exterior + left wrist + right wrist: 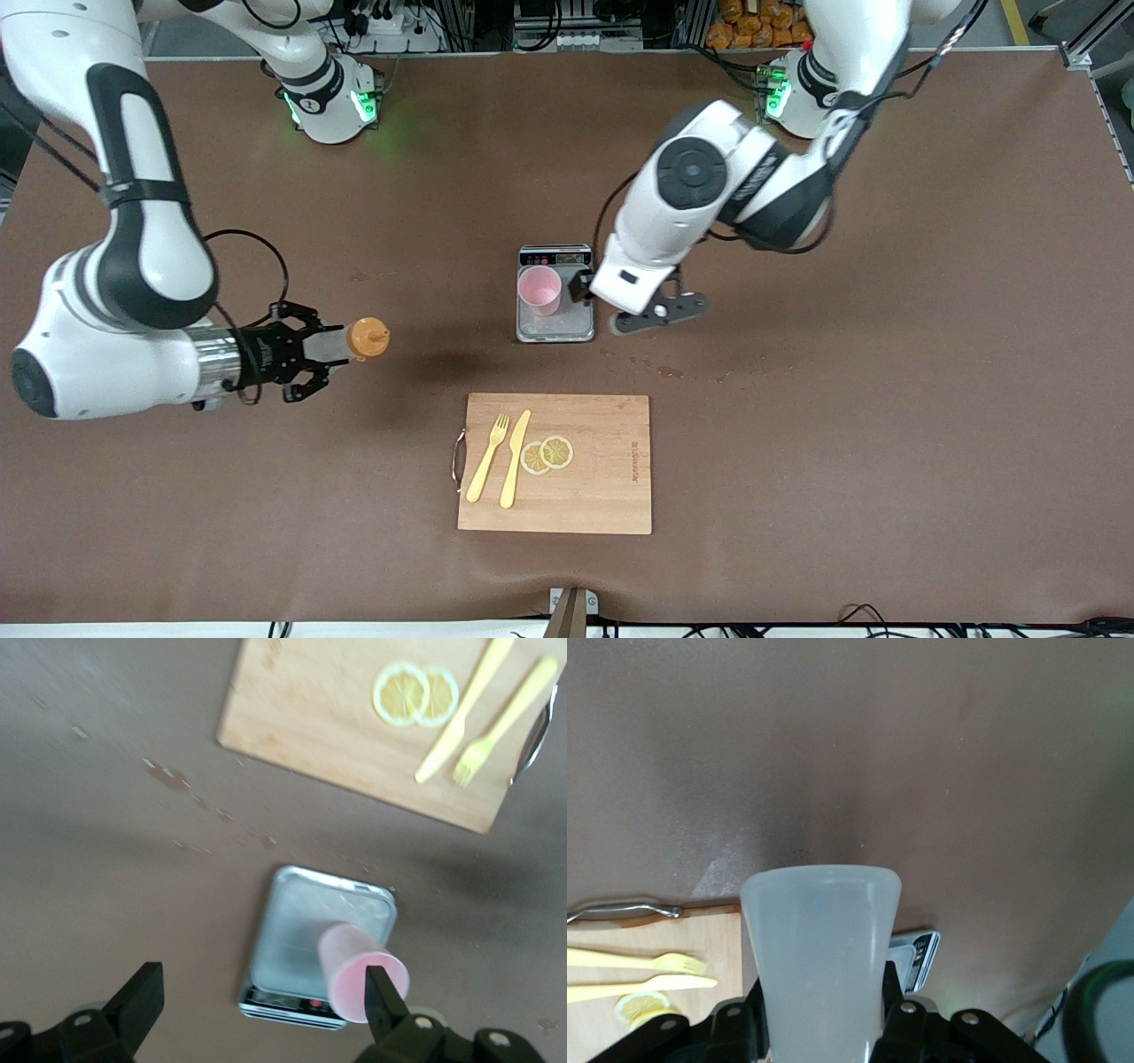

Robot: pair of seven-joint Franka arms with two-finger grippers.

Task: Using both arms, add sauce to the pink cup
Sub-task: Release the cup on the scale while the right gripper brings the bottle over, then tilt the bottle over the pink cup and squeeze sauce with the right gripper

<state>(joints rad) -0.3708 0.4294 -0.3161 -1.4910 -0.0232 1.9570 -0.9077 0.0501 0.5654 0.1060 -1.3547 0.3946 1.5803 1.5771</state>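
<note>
The pink cup (539,291) stands upright on a small silver kitchen scale (556,330) at the table's middle; it also shows in the left wrist view (353,967). My left gripper (595,292) hangs just beside the cup, toward the left arm's end, open and empty (261,992); one fingertip (381,985) shows against the cup's rim. My right gripper (306,352) is shut on the sauce bottle (335,343), held on its side over bare table toward the right arm's end, orange cap (368,338) pointing at the scale. In the right wrist view the whitish bottle (822,948) fills the gripper (822,1028).
A wooden cutting board (602,496) lies nearer the front camera than the scale, with a yellow fork (488,458), a yellow knife (515,458) and two lemon slices (547,455) on it. Small stains (660,368) mark the table between scale and board.
</note>
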